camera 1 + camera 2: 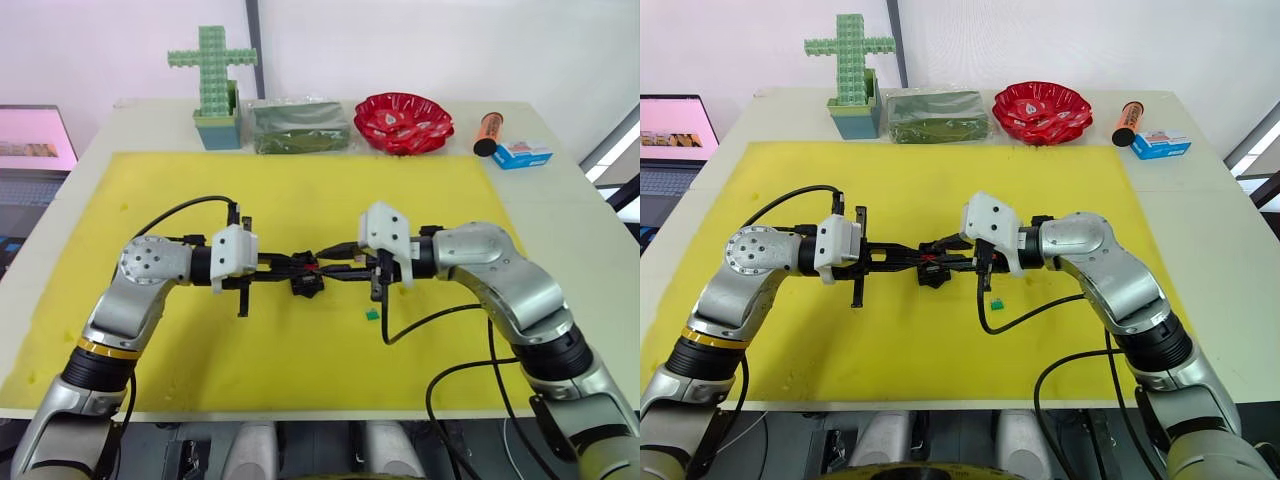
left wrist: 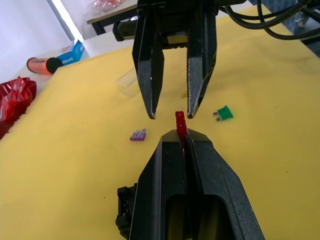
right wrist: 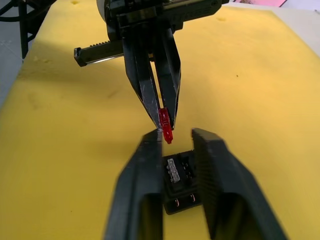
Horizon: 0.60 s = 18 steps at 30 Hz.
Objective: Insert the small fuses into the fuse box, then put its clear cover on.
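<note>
Left pincer point(image 2: 184, 146) clamps tiny red plastic fuse point(image 2: 180, 121), pointing between spread right pincer point(image 2: 171, 114); black slotted fuse box point(image 3: 181, 182) below

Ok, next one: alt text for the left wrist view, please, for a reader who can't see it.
The left pincer is shut on a red fuse above a yellow mat, facing the open right pincer just beyond it. A purple fuse, a green fuse and the clear cover lie on the mat behind.
</note>
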Tool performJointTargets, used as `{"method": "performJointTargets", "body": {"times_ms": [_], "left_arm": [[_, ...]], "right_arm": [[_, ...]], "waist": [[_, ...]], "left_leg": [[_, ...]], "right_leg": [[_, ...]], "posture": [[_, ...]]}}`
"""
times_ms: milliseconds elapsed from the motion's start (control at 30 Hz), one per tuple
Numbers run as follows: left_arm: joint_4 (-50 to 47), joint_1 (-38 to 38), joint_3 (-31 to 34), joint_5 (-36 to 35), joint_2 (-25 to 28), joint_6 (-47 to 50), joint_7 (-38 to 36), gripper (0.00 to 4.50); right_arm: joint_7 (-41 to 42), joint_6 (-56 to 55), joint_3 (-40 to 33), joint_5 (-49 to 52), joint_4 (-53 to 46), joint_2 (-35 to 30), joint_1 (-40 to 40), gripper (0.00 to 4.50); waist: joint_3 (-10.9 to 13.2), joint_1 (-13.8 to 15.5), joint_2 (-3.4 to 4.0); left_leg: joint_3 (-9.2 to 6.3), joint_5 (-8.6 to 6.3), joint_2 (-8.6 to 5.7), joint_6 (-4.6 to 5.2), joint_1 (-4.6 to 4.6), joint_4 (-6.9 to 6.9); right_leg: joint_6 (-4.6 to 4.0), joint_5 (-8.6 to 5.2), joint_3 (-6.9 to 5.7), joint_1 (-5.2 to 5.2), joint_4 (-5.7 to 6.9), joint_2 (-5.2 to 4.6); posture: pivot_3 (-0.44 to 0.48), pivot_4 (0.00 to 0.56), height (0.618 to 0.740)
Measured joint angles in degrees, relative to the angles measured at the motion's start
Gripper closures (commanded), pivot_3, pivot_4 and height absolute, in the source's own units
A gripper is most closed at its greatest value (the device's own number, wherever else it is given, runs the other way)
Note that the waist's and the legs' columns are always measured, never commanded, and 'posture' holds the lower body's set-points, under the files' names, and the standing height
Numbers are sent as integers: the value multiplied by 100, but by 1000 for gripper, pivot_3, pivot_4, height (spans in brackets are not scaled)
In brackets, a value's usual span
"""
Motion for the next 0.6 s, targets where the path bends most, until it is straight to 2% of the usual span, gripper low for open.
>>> {"method": "performJointTargets", "body": {"times_ms": [367, 467, 600], "left_arm": [[23, 1, -15, -4, -1, 9, -8, 4500], [16, 4, -14, -45, 0, 138, 1, 3855], [-101, 177, 75, -128, 16, 394, 95, 2538]], "right_arm": [[46, -3, 19, -28, 10, 5, -1, 4467], [106, 46, 17, 32, 11, 4, -23, 4500], [207, 208, 16, 150, 8, -1, -114, 4500]], "waist": [[0, 2, 0], [0, 0, 0], [-1, -6, 1]], "left_leg": [[-1, 0, 0, 0, 0, 1], [-1, 0, 1, 0, 1, 2], [-1, 0, 2, 0, 2, 1]], "right_leg": [[1, 0, 0, 1, 2, 2], [1, 1, 1, 1, 2, 2], [1, 1, 1, 1, 2, 2]], "posture": [[0, 150, 740], [0, 150, 740], [0, 150, 740]]}}
